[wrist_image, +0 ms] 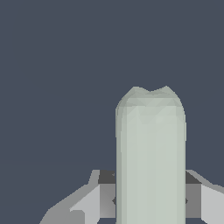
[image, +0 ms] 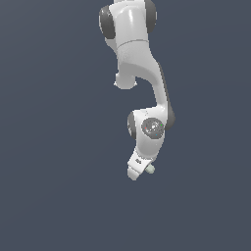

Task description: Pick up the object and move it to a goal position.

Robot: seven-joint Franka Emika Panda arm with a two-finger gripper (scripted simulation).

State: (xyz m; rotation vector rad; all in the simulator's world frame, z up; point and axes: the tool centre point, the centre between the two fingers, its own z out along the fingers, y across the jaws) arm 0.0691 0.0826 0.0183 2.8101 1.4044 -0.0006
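Observation:
The object, a pale grey-green bar with rounded ends (wrist_image: 151,153), fills the middle of the wrist view, standing out between my two fingers. My gripper (wrist_image: 151,199) is shut on the bar, with a grey finger (wrist_image: 94,201) on each side pressed against it. In the exterior view only a small pale green tip of the bar (image: 150,168) shows beside the white gripper (image: 135,171), which hangs at the end of the white arm over the plain dark grey-blue ground. No goal marker shows in either view.
The white arm (image: 137,59) reaches down from the top of the exterior view. The ground (image: 59,147) is a flat dark grey-blue surface with no other objects in sight.

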